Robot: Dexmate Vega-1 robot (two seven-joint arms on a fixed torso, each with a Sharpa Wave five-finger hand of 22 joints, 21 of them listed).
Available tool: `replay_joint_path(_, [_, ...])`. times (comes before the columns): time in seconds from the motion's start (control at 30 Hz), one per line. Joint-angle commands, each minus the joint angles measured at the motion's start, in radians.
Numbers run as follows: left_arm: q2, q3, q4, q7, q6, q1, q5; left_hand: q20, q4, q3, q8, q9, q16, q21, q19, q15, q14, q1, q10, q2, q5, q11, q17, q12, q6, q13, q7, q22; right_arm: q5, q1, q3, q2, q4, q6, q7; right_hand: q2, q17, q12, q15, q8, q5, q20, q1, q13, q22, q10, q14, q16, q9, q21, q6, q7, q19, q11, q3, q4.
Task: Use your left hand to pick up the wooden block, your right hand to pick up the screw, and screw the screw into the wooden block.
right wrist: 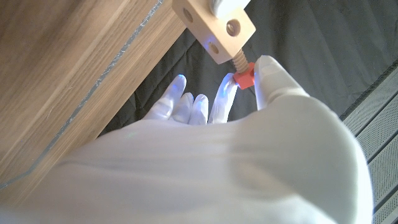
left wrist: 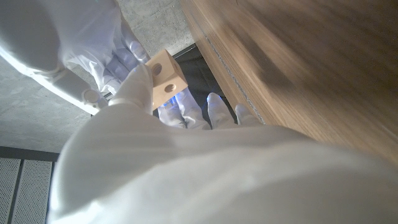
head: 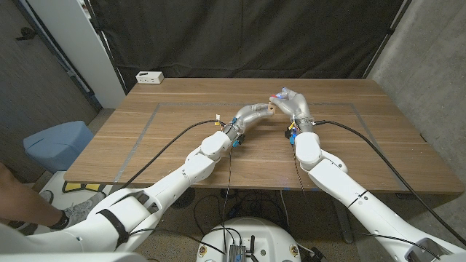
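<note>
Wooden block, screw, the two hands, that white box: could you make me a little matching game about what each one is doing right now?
Things:
1. wooden block
2. screw
3. right hand
4. white box

States:
A. sits at the table's far left corner
B. red-headed, shaft entering a hole
C. held up by the left hand
D. pinches the red head

Pairs: 1-C, 2-B, 3-D, 4-A

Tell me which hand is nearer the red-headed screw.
Right. The right hand pinches the red-headed wooden screw by its head, its thread entering the pale wooden block. The left hand grips that block on the far side from the screw.
</note>
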Motion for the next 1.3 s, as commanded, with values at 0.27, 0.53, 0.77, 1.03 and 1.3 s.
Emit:
replay_joint_path(0.27, [0.005,0.000,-0.019,0.000,0.007,0.009,-0.002,0.005,0.000,0.009,0.007,0.002,0.001,0.003,-0.003,-0.061,0.009,0.000,0.011,0.013,0.003,0.001,0.003,-0.001,0.049,0.004,0.002,0.003,-0.004,-0.006,0.000,-0.003,0.007,0.021,0.000,0.008,0.003,-0.002,-0.069,0.006,0.008,-0.056,0.002,0.003,0.003,-0.002,0.001,-0.001,0.001,-0.004,0.005,-0.003,-0.005,-0.003,0.001,-0.002])
replay_joint_path(0.53, [0.007,0.000,-0.025,0.004,0.009,0.012,-0.001,0.004,0.000,0.009,0.007,0.003,0.000,0.003,-0.002,-0.061,0.010,-0.002,0.011,0.011,0.003,0.003,0.003,-0.002,0.049,0.004,0.002,0.003,-0.005,-0.009,0.001,-0.004,0.010,0.030,0.002,0.009,0.002,-0.002,-0.069,0.005,0.009,-0.056,0.002,0.003,0.003,-0.002,0.001,-0.001,-0.001,-0.004,0.003,-0.004,-0.005,-0.003,0.001,-0.001])
replay_joint_path(0.77, [0.008,0.000,-0.029,0.000,0.012,0.013,-0.004,0.002,0.000,0.009,0.007,0.003,0.000,0.003,-0.002,-0.062,0.011,-0.002,0.011,0.011,0.003,0.003,0.003,-0.002,0.050,0.005,0.002,0.003,-0.009,-0.009,0.000,-0.005,0.012,0.033,0.003,0.009,0.002,-0.002,-0.069,0.006,0.010,-0.055,0.002,0.003,0.003,-0.002,0.001,-0.002,-0.002,-0.004,0.002,-0.005,-0.006,-0.003,0.001,-0.001])
replay_joint_path(1.03, [0.007,0.001,-0.028,-0.001,0.012,0.012,-0.003,0.003,0.000,0.009,0.007,0.003,0.000,0.003,-0.002,-0.062,0.010,-0.003,0.010,0.012,0.003,0.002,0.003,-0.003,0.050,0.006,0.003,0.003,-0.009,-0.015,0.002,-0.007,0.009,0.035,0.003,0.011,0.002,-0.002,-0.070,0.007,0.010,-0.056,0.002,0.003,0.003,-0.002,0.000,-0.002,-0.003,-0.004,0.002,-0.005,-0.006,-0.003,-0.001,-0.001])
replay_joint_path(1.3, [0.009,0.001,-0.034,0.000,0.015,0.013,-0.002,0.002,0.000,0.008,0.006,0.003,0.001,0.004,-0.002,-0.062,0.011,-0.003,0.010,0.011,0.003,0.002,0.003,-0.004,0.050,0.006,0.003,0.003,-0.010,-0.018,0.003,-0.006,0.010,0.039,0.001,0.011,0.002,-0.002,-0.070,0.008,0.011,-0.056,0.003,0.003,0.003,-0.002,0.001,-0.002,-0.004,-0.004,0.001,-0.005,-0.006,-0.003,-0.002,-0.001])
